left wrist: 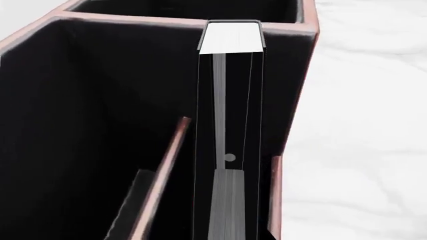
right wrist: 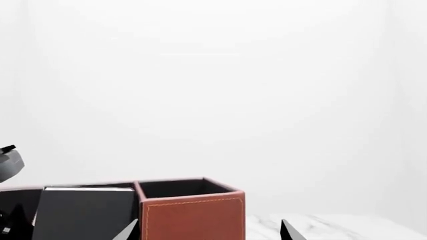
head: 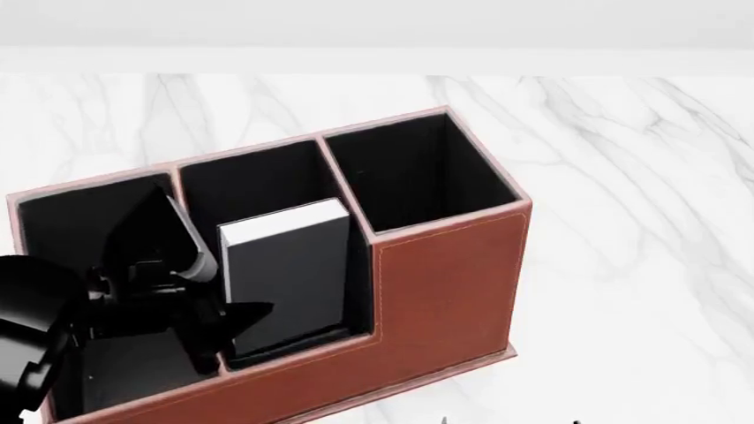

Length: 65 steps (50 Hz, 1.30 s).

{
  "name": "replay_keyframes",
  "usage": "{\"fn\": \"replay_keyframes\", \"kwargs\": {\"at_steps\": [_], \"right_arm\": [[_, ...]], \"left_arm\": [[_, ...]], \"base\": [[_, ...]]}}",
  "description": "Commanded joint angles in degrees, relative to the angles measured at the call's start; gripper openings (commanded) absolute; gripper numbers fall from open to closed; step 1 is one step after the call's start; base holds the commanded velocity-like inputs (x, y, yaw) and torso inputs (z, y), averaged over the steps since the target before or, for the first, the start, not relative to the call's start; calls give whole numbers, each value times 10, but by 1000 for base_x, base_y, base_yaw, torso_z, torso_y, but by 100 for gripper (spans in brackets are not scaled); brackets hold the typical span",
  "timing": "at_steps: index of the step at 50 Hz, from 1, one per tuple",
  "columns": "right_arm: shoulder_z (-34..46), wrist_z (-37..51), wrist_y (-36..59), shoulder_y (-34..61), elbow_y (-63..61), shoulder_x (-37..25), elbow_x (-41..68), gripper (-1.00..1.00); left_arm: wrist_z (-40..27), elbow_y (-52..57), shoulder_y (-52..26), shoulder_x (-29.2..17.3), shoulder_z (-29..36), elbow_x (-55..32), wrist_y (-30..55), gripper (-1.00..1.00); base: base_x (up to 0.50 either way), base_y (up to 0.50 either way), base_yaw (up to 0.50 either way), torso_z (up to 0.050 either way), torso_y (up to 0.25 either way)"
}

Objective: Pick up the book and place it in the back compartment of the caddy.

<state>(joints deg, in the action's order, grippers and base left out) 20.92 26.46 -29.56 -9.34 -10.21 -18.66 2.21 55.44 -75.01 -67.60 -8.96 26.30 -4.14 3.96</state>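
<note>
The reddish-brown caddy point(head: 448, 274) stands on the marble. The black book point(head: 289, 274) with white page edges stands tilted inside the low-walled middle cell, the back compartment point(head: 253, 190), beside the tall square cell point(head: 412, 168). My left gripper point(head: 229, 318) is at the book's lower left edge, one finger across its cover, apparently shut on it. In the left wrist view the book point(left wrist: 230, 37) runs edge-on between a short divider point(left wrist: 170, 165) and the low outer wall point(left wrist: 275, 200). My right gripper point(right wrist: 208, 232) is open and empty, facing the caddy's point(right wrist: 193, 217) tall end.
White marble tabletop point(head: 637, 221) surrounds the caddy. The long cell point(head: 71, 221) at the left is partly hidden by my left arm point(head: 35, 327). The right gripper's tips barely show at the head view's lower edge point(head: 513, 421). A pale wall lies behind.
</note>
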Motion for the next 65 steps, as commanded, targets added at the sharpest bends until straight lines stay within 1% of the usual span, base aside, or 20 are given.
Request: {"fn": "replay_keyframes", "kwargs": {"at_steps": [1, 25, 28, 29, 33, 38, 43, 45, 48, 49, 52, 55, 56, 57, 58, 59, 61, 63, 64, 65], "right_arm": [[3, -1, 1, 5, 6, -1, 5, 100], [9, -1, 1, 8, 8, -5, 12, 100], [11, 0, 2, 7, 7, -6, 11, 100], [11, -1, 2, 8, 8, -6, 13, 100], [10, 1, 1, 6, 5, -7, 13, 100], [9, 3, 0, 6, 5, -8, 13, 100], [10, 5, 3, 7, 4, -8, 10, 100], [10, 5, 2, 6, 4, -8, 10, 100], [10, 7, 3, 6, 3, -8, 8, 100], [10, 8, 3, 6, 4, -9, 8, 100], [9, 10, 3, 5, 3, -9, 7, 100], [7, 12, 3, 4, -1, -11, 7, 100], [7, 12, 1, 4, 0, -11, 8, 100], [7, 12, 1, 4, 0, -11, 8, 100], [8, 13, 4, 3, -2, -11, 5, 100], [8, 14, 3, 0, -6, -12, 3, 100], [7, 15, 1, -3, -10, -13, 4, 100], [7, 17, 0, -3, -9, -12, -2, 100], [6, 18, 2, -3, -11, -13, 1, 100], [5, 20, 5, -3, -13, -13, -4, 100]], "left_arm": [[-2, 0, -2, 9, -78, 34, 21, -100], [-14, 0, -6, 17, -71, 41, 71, -100], [-14, 0, -7, 20, -72, 41, 95, -100], [-15, 0, -8, 20, -73, 40, 90, 100], [5, 0, -12, 19, -85, 34, 74, 100], [7, 0, -24, 17, -99, 33, 59, 100], [31, 0, -35, 16, -114, 25, 24, 100], [24, 0, -38, 16, -115, 29, 23, 100], [37, 2, -42, 15, -118, 25, 14, 100], [37, 42, -26, 10, -118, 25, 27, 100], [37, 300, 120, -38, -133, 3, 267, 100], [28, 557, 176, -57, -137, -2, 347, 100], [41, 643, 201, -68, -142, -16, 375, 100], [40, 658, 202, -68, -142, -17, 378, 100], [11, 710, 224, -74, -135, 4, 419, 100], [17, 752, 246, -85, -128, 4, 427, 100], [14, 826, 289, -96, -139, -4, 459, 100], [10, 859, 310, -102, -148, -8, 474, 100], [13, 915, 342, -108, -172, -23, 493, 100], [11, 947, 357, -114, -179, -26, 514, 100]], "base": [[0, 0, 0, 0, 0], [0, 0, 0, 0, 1], [0, 0, 0, 0, 3], [0, 0, 0, 0, 0], [3, 0, -5, 0, 0], [7, 0, -7, 0, 0], [2, 0, -3, 0, 0], [0, 0, 0, 0, 0], [0, 0, 0, 0, 0], [0, 0, 0, 0, 0], [0, 0, 0, 0, 0], [0, 0, 0, 0, 0], [0, 0, 0, 0, 0], [0, 0, 0, 0, 0], [0, 0, 0, 0, 0], [0, 0, 0, 0, 0], [0, 0, 0, 0, 0], [0, 0, 0, 0, 0], [0, 0, 0, 0, 0], [0, 0, 0, 0, 0]]}}
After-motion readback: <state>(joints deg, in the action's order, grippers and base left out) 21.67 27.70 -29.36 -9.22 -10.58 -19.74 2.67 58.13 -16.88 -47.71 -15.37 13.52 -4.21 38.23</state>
